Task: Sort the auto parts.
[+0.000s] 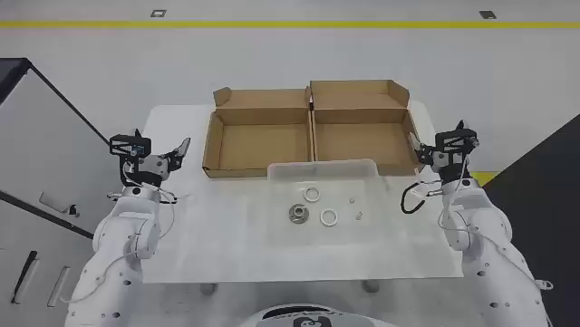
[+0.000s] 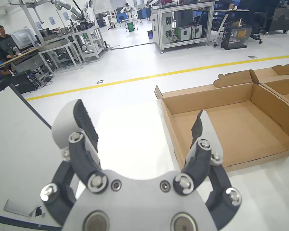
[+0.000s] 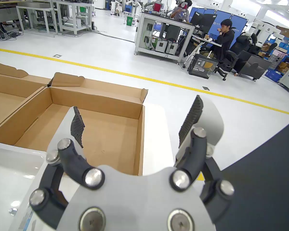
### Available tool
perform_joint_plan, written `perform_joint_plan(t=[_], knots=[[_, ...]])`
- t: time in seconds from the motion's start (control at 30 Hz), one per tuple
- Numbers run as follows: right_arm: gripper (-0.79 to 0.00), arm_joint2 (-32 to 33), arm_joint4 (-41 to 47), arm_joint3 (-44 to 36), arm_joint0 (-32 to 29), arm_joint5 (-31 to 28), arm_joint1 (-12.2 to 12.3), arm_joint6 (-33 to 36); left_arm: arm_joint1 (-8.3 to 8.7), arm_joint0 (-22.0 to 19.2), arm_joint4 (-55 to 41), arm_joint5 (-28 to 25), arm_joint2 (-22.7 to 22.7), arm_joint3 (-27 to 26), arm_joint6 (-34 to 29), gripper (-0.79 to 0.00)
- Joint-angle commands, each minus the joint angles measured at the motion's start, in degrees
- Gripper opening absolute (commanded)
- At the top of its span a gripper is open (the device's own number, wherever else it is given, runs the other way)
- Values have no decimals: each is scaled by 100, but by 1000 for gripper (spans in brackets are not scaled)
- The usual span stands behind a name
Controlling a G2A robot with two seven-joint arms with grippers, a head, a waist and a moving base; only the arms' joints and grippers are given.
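White counter [image 1: 227, 254]. Two open cardboard boxes at its far side, touching along one wall: left box [image 1: 258, 146], right box [image 1: 361, 141], flaps up at the back.

Clear plastic bin [image 1: 322, 170] just in front of where the boxes meet. Nearer than its far wall lie a white ring [image 1: 311, 194], a grey hub-like part [image 1: 296, 211], a second white ring [image 1: 330, 217] and two tiny pieces [image 1: 352, 203]. Cannot tell whether they sit in the bin or on the counter.

Left end effector [image 1: 179, 150] over the counter's left edge, fingers apart, beside the left box. Right end effector [image 1: 419, 150] at the right box's outer wall, fingers apart.

Yellow floor line [image 1: 290, 24] beyond.
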Motion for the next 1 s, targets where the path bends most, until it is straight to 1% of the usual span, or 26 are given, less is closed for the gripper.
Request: perform_joint_plan(t=[0.0, 0.1, 0.17, 0.33, 0.57, 0.67, 0.77, 0.97], knots=[[0, 8, -17, -17, 13, -7, 1, -15, 0, 0, 0, 0, 0, 0, 0, 0], [0, 64, -248, -38, 85, -185, 19, -111, 0, 0, 0, 0, 0, 0, 0, 0], [0, 133, -250, -113, 137, -341, 29, -106, 0, 0, 0, 0, 0, 0, 0, 0], [0, 356, -190, -502, 204, -924, 72, 194, 0, 0, 0, 0, 0, 0, 0, 0], [0, 722, -1, -1057, 398, -2064, 163, 851, 0, 0, 0, 0, 0, 0, 0, 0], [0, 815, 64, -1140, 517, -2525, 201, 1049, 0, 0, 0, 0, 0, 0, 0, 0], [0, 866, 133, -1237, 693, -3108, 249, 1296, 0, 0, 0, 0, 0, 0, 0, 0], [0, 828, 510, -1246, 1192, -4203, 344, 1884, 0, 0, 0, 0, 0, 0, 0, 0]])
